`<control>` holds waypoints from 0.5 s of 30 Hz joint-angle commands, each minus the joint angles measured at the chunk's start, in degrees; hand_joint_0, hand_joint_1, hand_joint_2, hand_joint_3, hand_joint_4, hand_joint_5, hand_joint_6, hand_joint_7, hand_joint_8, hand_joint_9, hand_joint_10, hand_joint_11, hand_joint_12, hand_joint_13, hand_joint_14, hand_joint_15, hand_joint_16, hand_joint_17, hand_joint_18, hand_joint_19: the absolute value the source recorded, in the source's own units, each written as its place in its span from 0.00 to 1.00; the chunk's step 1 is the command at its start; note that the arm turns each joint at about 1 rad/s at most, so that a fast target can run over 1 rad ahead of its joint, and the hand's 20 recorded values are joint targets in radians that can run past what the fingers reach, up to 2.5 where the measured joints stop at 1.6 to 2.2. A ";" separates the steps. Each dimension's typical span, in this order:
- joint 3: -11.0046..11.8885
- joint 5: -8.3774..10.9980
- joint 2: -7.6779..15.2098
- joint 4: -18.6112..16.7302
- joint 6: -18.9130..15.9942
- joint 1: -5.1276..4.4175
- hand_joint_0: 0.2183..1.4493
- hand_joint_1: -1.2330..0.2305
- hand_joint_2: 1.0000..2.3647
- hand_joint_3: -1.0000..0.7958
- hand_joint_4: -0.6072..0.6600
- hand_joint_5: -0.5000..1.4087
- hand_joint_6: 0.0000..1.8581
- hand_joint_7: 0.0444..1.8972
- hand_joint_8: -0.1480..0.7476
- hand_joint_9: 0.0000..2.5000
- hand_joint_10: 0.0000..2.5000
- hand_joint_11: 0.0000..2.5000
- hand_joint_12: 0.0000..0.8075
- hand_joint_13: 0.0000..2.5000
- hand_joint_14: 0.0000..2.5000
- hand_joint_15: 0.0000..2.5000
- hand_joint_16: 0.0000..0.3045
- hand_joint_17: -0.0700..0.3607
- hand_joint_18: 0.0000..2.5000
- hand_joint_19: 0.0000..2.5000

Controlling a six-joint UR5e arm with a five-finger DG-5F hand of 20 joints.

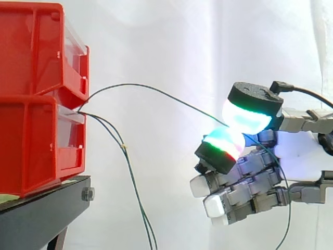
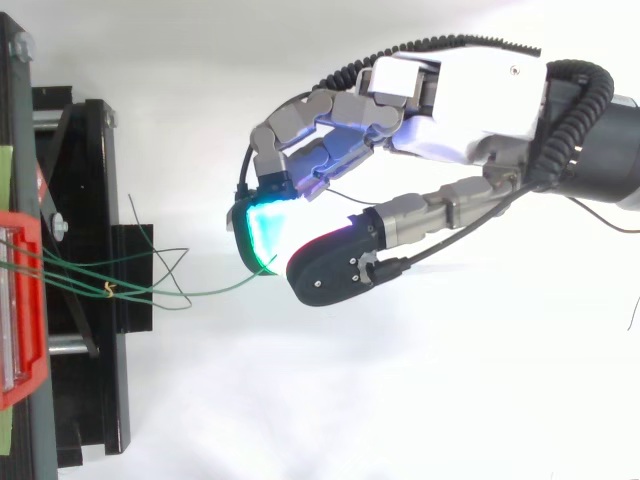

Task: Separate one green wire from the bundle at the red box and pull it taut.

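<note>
Green wire [image 1: 130, 84] from red box [image 1: 31, 140] into hand [image 2: 470, 100]

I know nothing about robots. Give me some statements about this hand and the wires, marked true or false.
1. The hand pinches one green wire between two glowing pads. True.
2. That wire runs perfectly straight to the red bins. False: it bows upward near them.
3. The other green wires hang down loose. True.
4. The bins rest on a white shelf. False: they rest on a black stand.
5. The hand touches the bins. False: it is well apart from them.
</note>
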State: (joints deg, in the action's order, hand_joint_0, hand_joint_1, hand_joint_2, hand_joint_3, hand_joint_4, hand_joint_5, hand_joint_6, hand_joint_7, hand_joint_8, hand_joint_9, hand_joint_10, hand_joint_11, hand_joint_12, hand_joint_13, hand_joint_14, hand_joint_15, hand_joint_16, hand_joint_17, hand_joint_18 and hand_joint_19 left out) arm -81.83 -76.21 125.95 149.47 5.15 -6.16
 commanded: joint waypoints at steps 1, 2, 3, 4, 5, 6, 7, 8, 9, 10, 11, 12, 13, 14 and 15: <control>0.00 0.10 0.00 0.03 0.04 0.00 0.33 0.31 0.01 0.59 0.55 0.17 0.46 0.67 0.55 0.32 0.00 0.11 0.52 0.27 0.00 0.09 0.17 0.44 0.22 0.14; 0.00 0.10 0.00 0.03 0.04 0.00 0.33 0.31 0.01 0.59 0.55 0.17 0.46 0.67 0.55 0.32 0.00 0.11 0.52 0.27 0.00 0.09 0.17 0.44 0.22 0.14; 0.00 0.10 0.00 0.03 0.04 0.00 0.33 0.31 0.01 0.59 0.55 0.17 0.46 0.67 0.55 0.32 0.00 0.11 0.52 0.27 0.00 0.09 0.17 0.43 0.22 0.14; 0.00 0.10 0.00 0.03 0.04 0.00 0.33 0.31 0.01 0.59 0.55 0.17 0.46 0.67 0.55 0.32 0.00 0.11 0.52 0.27 0.00 0.09 0.17 0.43 0.22 0.14; 0.00 0.10 0.00 0.03 0.04 0.00 0.33 0.31 0.01 0.59 0.55 0.17 0.46 0.67 0.55 0.32 0.00 0.11 0.52 0.27 0.00 0.09 0.17 0.43 0.22 0.14; 0.00 0.10 0.00 0.03 0.04 0.00 0.33 0.31 0.01 0.59 0.55 0.17 0.46 0.67 0.54 0.32 0.00 0.11 0.52 0.27 0.00 0.09 0.17 0.43 0.22 0.14; 0.00 0.10 0.00 0.03 0.04 0.00 0.33 0.31 0.01 0.59 0.55 0.17 0.46 0.67 0.54 0.32 0.00 0.11 0.52 0.27 0.00 0.09 0.17 0.43 0.22 0.14; 0.00 0.10 0.00 0.03 0.04 0.00 0.33 0.31 0.01 0.59 0.55 0.17 0.46 0.67 0.54 0.32 0.00 0.11 0.52 0.27 0.00 0.09 0.17 0.43 0.22 0.14; 0.00 0.10 0.00 0.03 0.04 0.00 0.33 0.31 0.02 0.59 0.55 0.17 0.46 0.67 0.55 0.32 0.00 0.11 0.52 0.27 0.00 0.09 0.17 0.43 0.22 0.14; 0.00 0.10 0.00 0.03 0.04 0.00 0.33 0.31 0.01 0.59 0.55 0.17 0.46 0.67 0.55 0.32 0.00 0.11 0.52 0.27 0.00 0.09 0.17 0.43 0.22 0.14; 0.00 0.10 0.00 0.03 0.04 0.00 0.33 0.31 0.02 0.59 0.55 0.17 0.46 0.66 0.55 0.32 0.00 0.11 0.52 0.27 0.00 0.09 0.17 0.43 0.22 0.14; 0.00 0.10 0.00 0.03 0.04 0.00 0.33 0.31 0.01 0.59 0.55 0.17 0.46 0.67 0.55 0.32 0.00 0.11 0.52 0.27 0.00 0.09 0.17 0.43 0.22 0.14; 0.00 0.10 0.00 0.03 0.04 0.00 0.33 0.31 0.01 0.59 0.55 0.17 0.46 0.67 0.55 0.32 0.00 0.11 0.52 0.27 0.00 0.09 0.17 0.43 0.22 0.14; 0.00 0.10 0.00 0.03 0.04 0.00 0.33 0.31 0.01 0.59 0.54 0.17 0.46 0.67 0.55 0.32 0.00 0.11 0.52 0.27 0.00 0.09 0.17 0.43 0.22 0.14; 0.00 0.10 0.00 0.03 0.04 0.00 0.33 0.31 0.01 0.59 0.54 0.17 0.46 0.67 0.55 0.32 0.00 0.11 0.52 0.27 0.00 0.09 0.17 0.43 0.22 0.14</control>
State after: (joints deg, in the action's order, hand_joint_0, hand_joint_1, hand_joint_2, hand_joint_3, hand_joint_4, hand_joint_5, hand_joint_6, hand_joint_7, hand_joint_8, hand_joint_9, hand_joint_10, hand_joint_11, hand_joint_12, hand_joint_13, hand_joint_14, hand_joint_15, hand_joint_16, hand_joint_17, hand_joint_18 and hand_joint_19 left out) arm -81.83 -76.11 125.95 149.50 5.19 -6.15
